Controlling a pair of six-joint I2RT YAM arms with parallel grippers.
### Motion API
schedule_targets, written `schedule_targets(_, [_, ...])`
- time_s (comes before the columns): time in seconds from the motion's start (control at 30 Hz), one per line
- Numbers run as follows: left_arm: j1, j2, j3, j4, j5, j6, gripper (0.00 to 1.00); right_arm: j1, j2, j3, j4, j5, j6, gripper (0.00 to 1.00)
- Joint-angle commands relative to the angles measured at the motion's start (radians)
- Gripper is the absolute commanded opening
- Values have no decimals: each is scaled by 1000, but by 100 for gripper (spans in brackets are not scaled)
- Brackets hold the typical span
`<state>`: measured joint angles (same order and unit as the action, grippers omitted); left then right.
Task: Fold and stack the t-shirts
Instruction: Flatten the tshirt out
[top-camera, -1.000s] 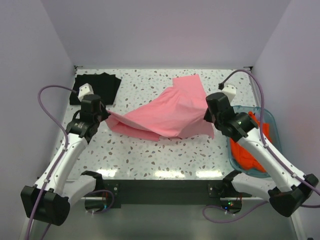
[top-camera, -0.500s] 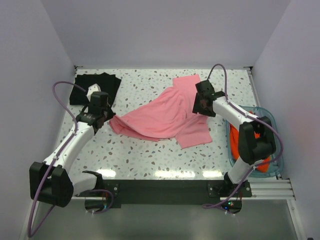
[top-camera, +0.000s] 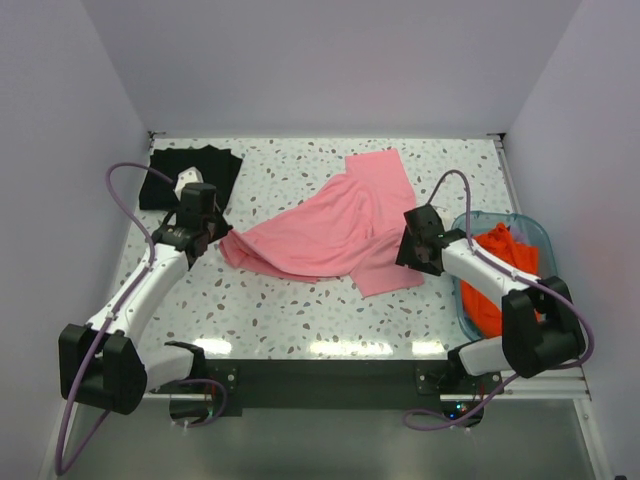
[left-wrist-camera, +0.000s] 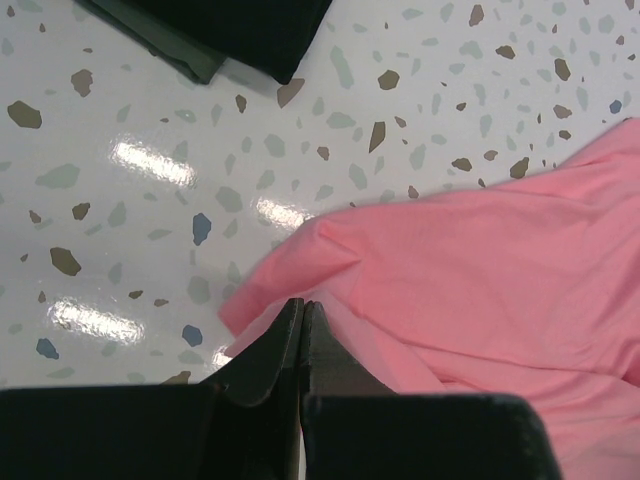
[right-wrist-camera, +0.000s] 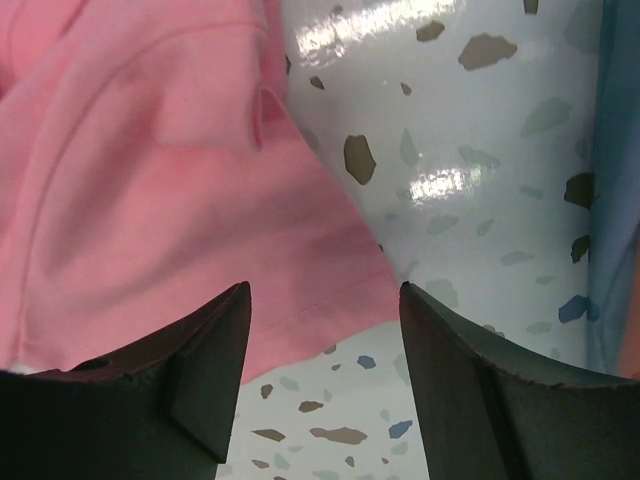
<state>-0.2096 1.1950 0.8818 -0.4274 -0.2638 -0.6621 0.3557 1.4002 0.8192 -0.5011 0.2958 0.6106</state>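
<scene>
The pink shirt (top-camera: 320, 232) lies rumpled in the middle of the table (top-camera: 300, 310), its long axis slanting from the left side toward the far-right corner. The left claw (top-camera: 207, 238) is clenched on its left end. The right claw (right-wrist-camera: 322, 300), spread and holding nothing, hovers over the near-right hem; most of the cloth lies to its left.

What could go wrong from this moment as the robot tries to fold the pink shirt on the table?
1. The left hand is shut on one corner of the pink shirt while the right hand is open, holding nothing. A pull now would likely drag the shirt sideways, not spread it.
2. The shirt lies twisted and bunched, so folding it now would trap creases.
3. The right hand sits close to the tub; a wide swing might knock it.
</scene>
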Motion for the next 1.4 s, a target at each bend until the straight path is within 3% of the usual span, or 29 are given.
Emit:
schedule_targets(0.0, [9, -28, 3, 39, 11, -4, 0, 6, -41, -35, 67, 5, 38, 64])
schedule_targets(1.37, [9, -72, -26, 21, 18, -14, 0, 6, -113, -167, 62, 49, 72, 60])
